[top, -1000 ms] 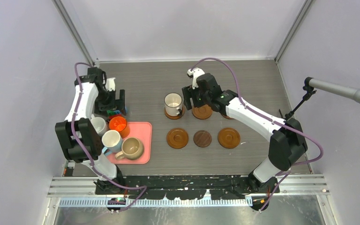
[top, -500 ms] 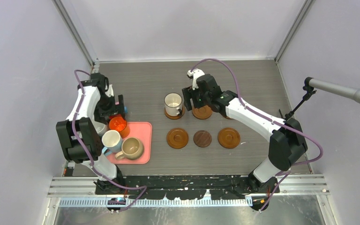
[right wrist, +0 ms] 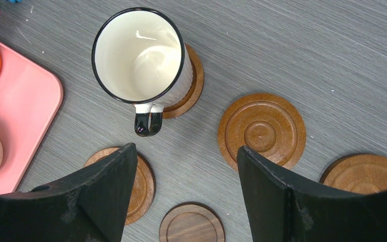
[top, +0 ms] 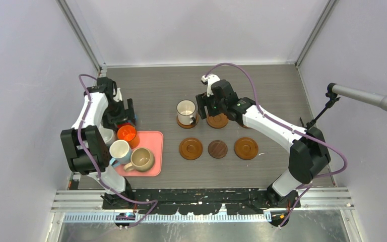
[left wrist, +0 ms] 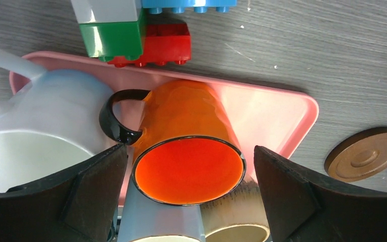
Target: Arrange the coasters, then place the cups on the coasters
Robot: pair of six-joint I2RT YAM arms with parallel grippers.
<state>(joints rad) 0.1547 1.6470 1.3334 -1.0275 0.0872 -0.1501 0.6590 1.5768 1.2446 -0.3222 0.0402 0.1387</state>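
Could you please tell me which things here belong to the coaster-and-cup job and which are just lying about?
Job: wooden coasters; white mug, already on one; orange mug, light blue mug and tan mug on the pink tray.
Lying about: toy blocks; microphone.

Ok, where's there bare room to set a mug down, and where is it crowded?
Free: the front row, left coaster, dark coaster and right coaster, plus the back coaster beside the white mug. Bare table runs behind that mug. Crowded: the pink tray, mugs packed on its left, orange mug inside the open left pincer.
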